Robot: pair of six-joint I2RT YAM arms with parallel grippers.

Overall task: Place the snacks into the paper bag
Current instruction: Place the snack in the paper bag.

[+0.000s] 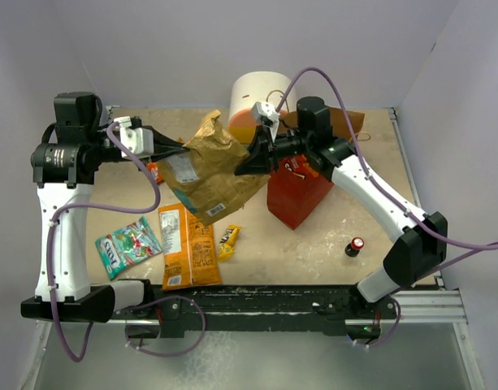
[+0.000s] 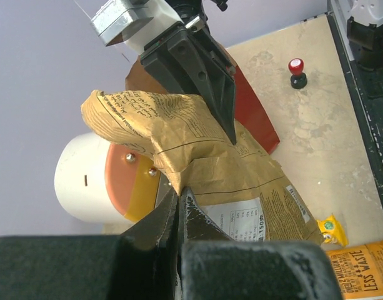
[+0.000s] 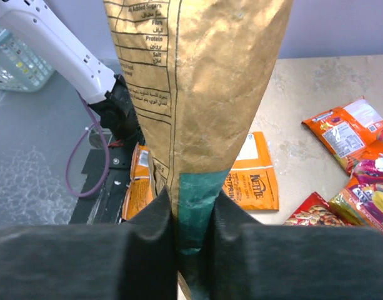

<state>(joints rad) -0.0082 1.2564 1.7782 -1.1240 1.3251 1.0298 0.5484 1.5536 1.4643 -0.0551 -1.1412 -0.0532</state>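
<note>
A big tan chip bag (image 1: 206,166) hangs above the table, stretched between both grippers. My left gripper (image 1: 180,151) is shut on its left edge; in the left wrist view (image 2: 179,201) the jaws pinch the bag (image 2: 228,175). My right gripper (image 1: 253,158) is shut on its right end; in the right wrist view (image 3: 194,215) the jaws clamp the bag's teal strip (image 3: 197,75). The red-sided paper bag (image 1: 296,197) stands just right of the held bag, under the right gripper. An orange chip bag (image 1: 186,244), a teal candy bag (image 1: 127,246) and a yellow bar (image 1: 227,240) lie on the table.
A round white-orange-yellow drawer unit (image 1: 255,101) stands at the back behind the paper bag. A tiny red-capped bottle (image 1: 356,245) stands at the front right. Small orange and red packets (image 3: 341,131) lie under the held bag; one orange packet (image 1: 155,171) shows by the left gripper.
</note>
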